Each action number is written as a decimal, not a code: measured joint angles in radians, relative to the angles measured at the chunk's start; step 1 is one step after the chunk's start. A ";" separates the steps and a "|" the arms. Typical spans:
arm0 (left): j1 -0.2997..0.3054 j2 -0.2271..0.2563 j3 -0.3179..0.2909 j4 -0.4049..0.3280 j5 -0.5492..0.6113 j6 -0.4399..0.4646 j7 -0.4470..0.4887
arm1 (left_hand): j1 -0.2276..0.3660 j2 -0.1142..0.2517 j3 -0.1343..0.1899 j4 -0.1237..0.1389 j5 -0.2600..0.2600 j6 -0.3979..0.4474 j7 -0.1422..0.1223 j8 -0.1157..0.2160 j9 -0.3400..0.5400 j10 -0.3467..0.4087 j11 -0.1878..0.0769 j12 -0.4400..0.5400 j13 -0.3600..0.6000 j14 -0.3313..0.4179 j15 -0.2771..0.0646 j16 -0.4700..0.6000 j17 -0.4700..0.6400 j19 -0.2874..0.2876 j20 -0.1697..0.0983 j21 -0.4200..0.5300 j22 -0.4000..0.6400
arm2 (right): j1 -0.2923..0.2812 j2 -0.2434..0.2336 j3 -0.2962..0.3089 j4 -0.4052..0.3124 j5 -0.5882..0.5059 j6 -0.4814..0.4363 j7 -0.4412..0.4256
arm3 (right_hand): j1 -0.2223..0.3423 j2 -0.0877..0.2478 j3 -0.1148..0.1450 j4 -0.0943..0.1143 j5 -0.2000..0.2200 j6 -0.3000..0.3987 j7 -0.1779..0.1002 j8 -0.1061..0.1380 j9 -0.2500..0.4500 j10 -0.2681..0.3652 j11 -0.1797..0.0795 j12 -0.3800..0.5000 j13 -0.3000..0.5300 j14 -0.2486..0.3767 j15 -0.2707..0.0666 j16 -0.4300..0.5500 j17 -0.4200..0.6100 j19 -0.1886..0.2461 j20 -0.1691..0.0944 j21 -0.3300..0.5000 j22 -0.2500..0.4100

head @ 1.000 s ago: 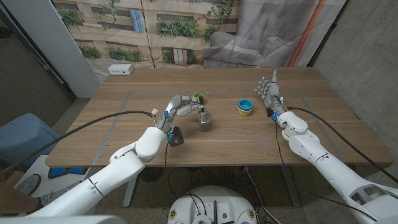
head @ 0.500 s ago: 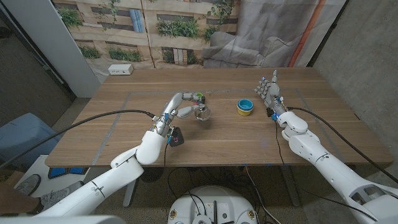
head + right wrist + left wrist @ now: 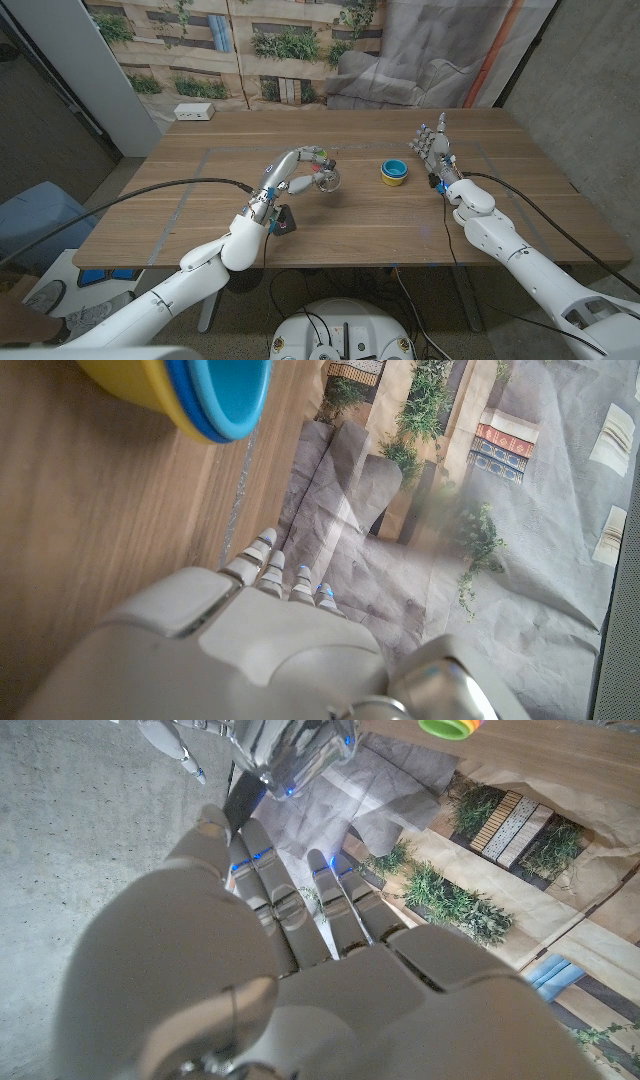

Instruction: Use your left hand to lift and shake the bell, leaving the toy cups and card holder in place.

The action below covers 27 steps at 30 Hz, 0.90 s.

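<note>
My left hand (image 3: 292, 170) holds the silver bell (image 3: 327, 178) in its fingertips, lifted above the table's middle and tilted. In the left wrist view the bell (image 3: 290, 755) shines just beyond the fingers of the left hand (image 3: 300, 970). A green toy cup (image 3: 318, 155) shows partly behind the hand, and the green toy cup (image 3: 448, 728) also stands on the wood in the left wrist view. Blue and yellow stacked cups (image 3: 394, 172) stand to the right. The black card holder (image 3: 285, 221) sits near my left wrist. My right hand (image 3: 435, 148) stands open with fingers up, beside the stacked cups (image 3: 190, 395).
A white power strip (image 3: 194, 112) lies at the table's far left edge. The wooden table (image 3: 380, 225) ends close to a grey wall on the right. A printed backdrop hangs behind the far edge.
My left hand has risen and carried the bell up off the table, tilting it. The cups, card holder and right hand have stayed put.
</note>
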 measured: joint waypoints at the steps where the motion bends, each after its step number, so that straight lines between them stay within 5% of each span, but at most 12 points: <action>1: 0.002 -0.003 -0.002 0.001 0.000 0.000 0.000 | 0.000 0.000 0.000 0.000 0.000 0.000 0.000 0.000 0.000 0.000 0.000 0.000 0.000 0.004 -0.001 0.000 0.000 0.000 0.000 0.000 0.000 | 0.000 0.000 0.000 0.000 0.000 0.000 0.000 | 0.000 0.000 0.000 0.000 0.000 0.000 0.000 0.000 0.000 0.000 0.000 0.000 0.000 0.000 0.000 0.000 0.000 0.000 0.000 0.000 0.000; 27: 0.091 -0.039 -0.049 -0.105 -0.190 0.198 -0.120 | 0.000 -0.001 0.002 0.002 0.000 0.000 0.000 -0.001 0.000 0.000 0.000 0.000 -0.005 0.007 -0.004 -0.004 -0.005 -0.009 -0.002 0.000 0.000 | 0.000 0.000 0.000 0.000 0.000 0.000 0.000 | 0.000 0.000 0.000 0.000 0.000 0.000 0.000 0.000 0.000 0.000 0.000 0.000 0.000 0.000 0.000 0.000 0.000 0.000 0.000 0.000 0.000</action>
